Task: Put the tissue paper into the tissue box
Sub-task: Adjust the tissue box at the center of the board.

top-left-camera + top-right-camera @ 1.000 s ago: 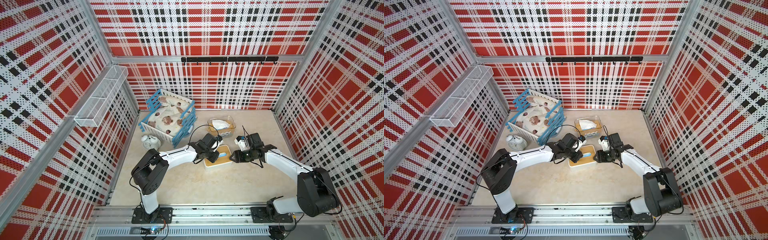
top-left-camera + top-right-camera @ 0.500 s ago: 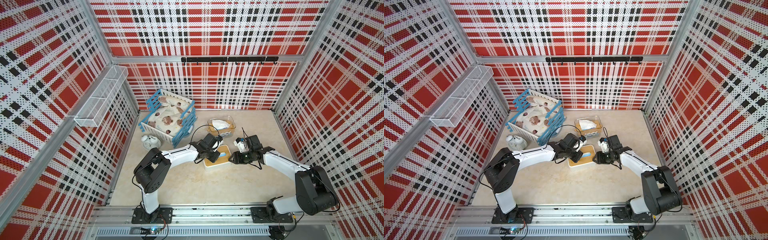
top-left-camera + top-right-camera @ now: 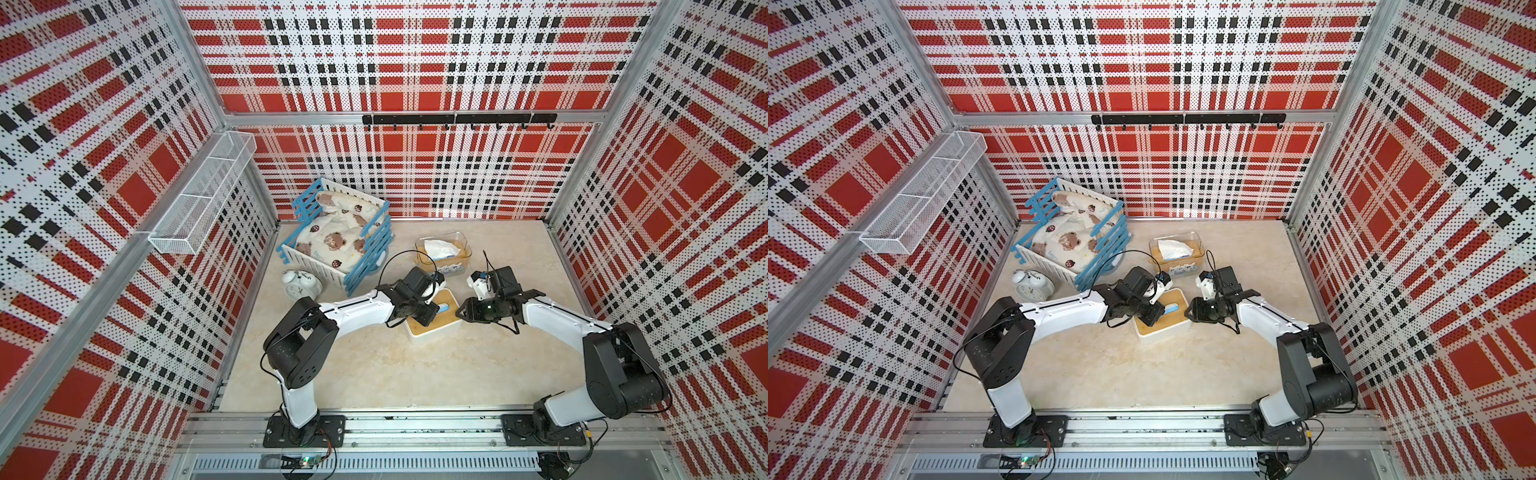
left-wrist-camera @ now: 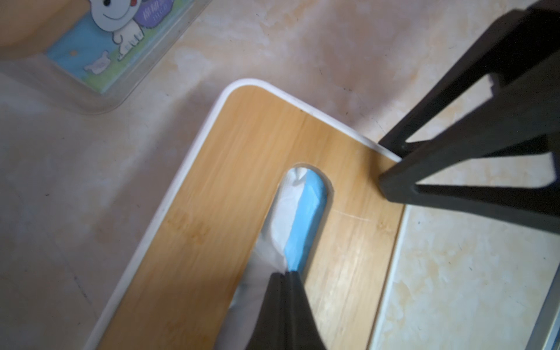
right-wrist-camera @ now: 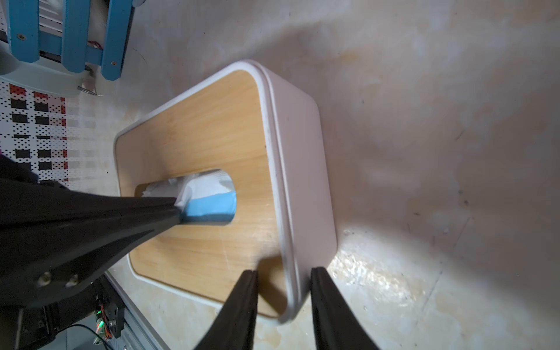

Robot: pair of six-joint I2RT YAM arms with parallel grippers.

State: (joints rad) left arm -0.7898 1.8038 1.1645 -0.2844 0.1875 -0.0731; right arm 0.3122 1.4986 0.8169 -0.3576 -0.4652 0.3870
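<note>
Bamboo-topped and white-walled, the tissue box [image 3: 419, 330] sits mid-table in both top views, between the two arms. The left gripper [image 3: 439, 311] is down over its top, and the right gripper [image 3: 459, 312] is at the end of the box nearest the right arm. A strip of blue tissue paper [image 3: 445, 308] shows through the top. Behind it, a clear container [image 3: 466, 253] holds another pack with a white sheet standing up.

Left wrist view: the jaws are closed, pinching the pack's white sheet where it comes up through the oval slot [image 4: 331, 189] in the lid [image 4: 236, 169]. The blue wrapper lies below the lid, inside the box.

Right wrist view: the right jaws stand apart astride the box's end wall, one finger over the lid and one outside. Whether either one touches the wall cannot be told.

Assessment: the pack is in and the lid is seated, so the task appears nearly complete. What seems left is to leave the sheet standing through the slot, release it and withdraw both arms.
</note>
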